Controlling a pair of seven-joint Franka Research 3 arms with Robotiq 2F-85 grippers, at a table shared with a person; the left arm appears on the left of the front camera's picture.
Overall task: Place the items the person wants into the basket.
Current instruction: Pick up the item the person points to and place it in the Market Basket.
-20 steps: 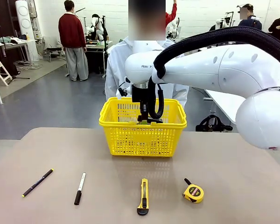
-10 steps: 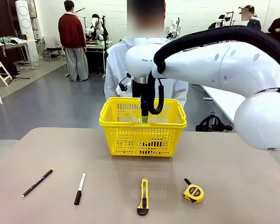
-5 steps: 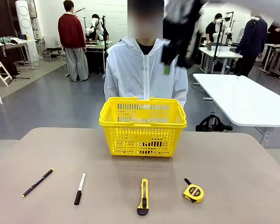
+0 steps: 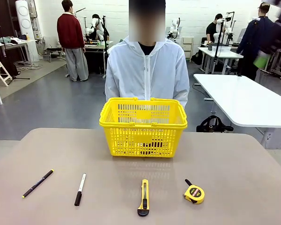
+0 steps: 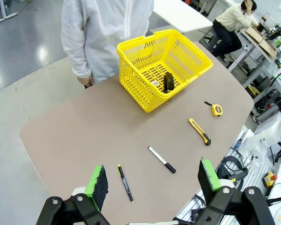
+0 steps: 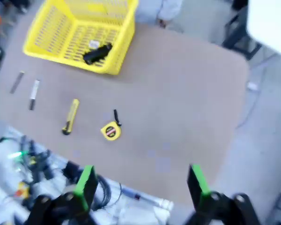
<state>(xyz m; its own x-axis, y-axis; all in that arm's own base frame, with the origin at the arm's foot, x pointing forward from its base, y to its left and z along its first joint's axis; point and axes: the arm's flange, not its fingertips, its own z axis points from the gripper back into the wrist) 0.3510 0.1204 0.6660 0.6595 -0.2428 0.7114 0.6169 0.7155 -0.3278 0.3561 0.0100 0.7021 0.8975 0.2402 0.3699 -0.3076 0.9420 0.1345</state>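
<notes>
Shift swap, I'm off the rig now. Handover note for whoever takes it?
Left hand: open, empty, high over the table.
Right hand: open, empty, also high.
Basket at the far edge by the person; one black item inside.
Marker and utility knife lie untouched on the near side, with pen and tape measure.
Left: marker and knife into the basket, if the person wants them.

Yellow lattice basket, yellow-black knife, white jacket.
</notes>
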